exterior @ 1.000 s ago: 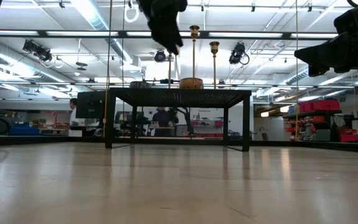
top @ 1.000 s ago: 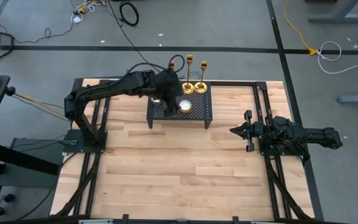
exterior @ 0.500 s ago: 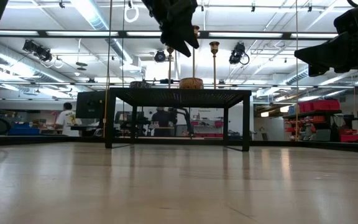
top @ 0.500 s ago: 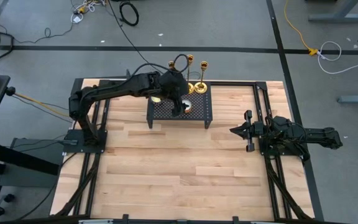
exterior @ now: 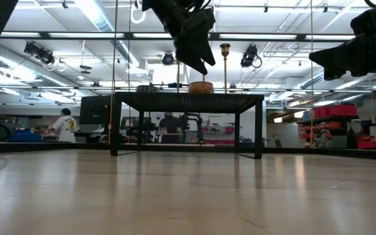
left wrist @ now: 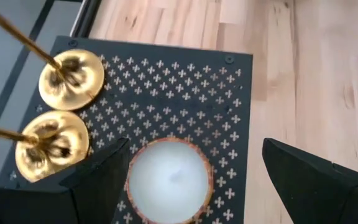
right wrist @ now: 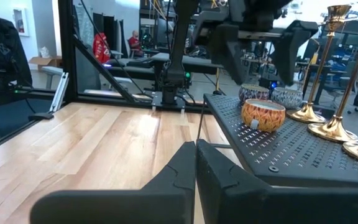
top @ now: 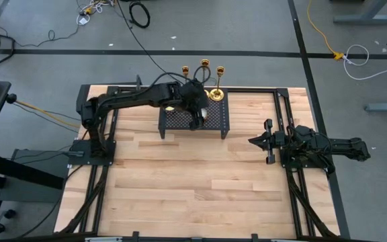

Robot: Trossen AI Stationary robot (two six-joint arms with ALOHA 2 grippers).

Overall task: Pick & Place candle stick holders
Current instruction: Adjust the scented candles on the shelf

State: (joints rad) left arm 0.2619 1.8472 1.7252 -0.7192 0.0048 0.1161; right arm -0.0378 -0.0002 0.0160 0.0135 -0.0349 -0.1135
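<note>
So far we see nothing picked: the three shiny brass candle stick holders [top: 203,75] stand on the black mesh metal rack [top: 216,118] beside our left gripper [left wrist: 185,180], fingers apart over a white candle cup [left wrist: 167,180]; right gripper [top: 263,141] fingers together, well apart.

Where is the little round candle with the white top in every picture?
High view: hidden under the left gripper, on the black rack.
Low view: the candle sits on the rack's top, middle of the picture.
Left wrist view: candle at bottom centre, between the open fingers.
Right wrist view: candle right of centre.
Shared landmark: the black rack.
</note>
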